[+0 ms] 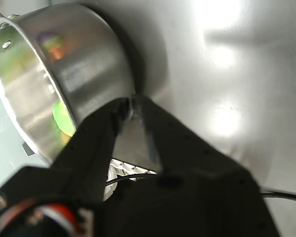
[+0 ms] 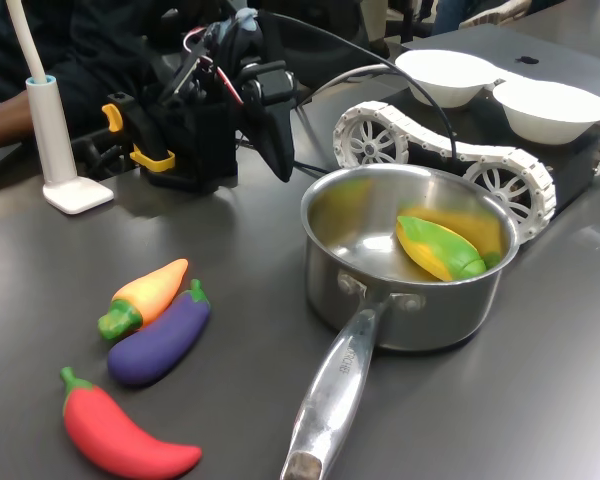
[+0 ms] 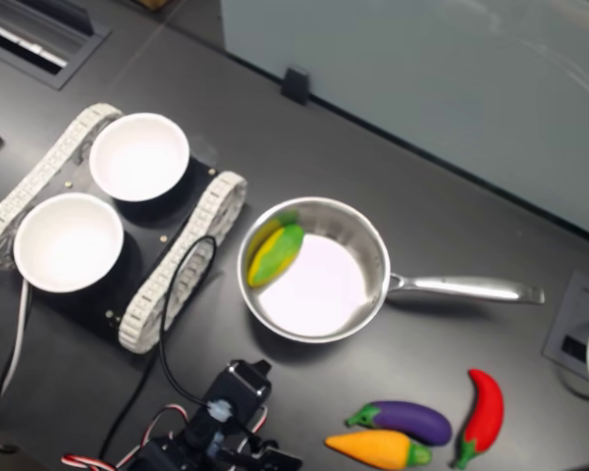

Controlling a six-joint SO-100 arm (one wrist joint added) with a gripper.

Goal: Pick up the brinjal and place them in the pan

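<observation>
my black gripper [image 2: 276, 150], jaws together and empty, hangs beside the shiny steel saucepan [image 2: 330, 290]; the small purple toy brinjal [image 2: 160, 340] lies well apart on the table, long axis slanting away from me, touching the orange carrot [image 2: 145, 297].

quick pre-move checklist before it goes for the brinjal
1. Brinjal free on the table, not gripped: ok.
2. Room around it: not ok, the carrot lies against it and the chilli is close.
3. Pan upright, opening clear: ok.
4. Space in the pan: ok, only a yellow-green corn cob at one side.
5. Tool empty: ok, it hangs by the pan's rim, away from the brinjal.
6. Tool open enough to grasp: not ok, the jaws are shut.
</observation>
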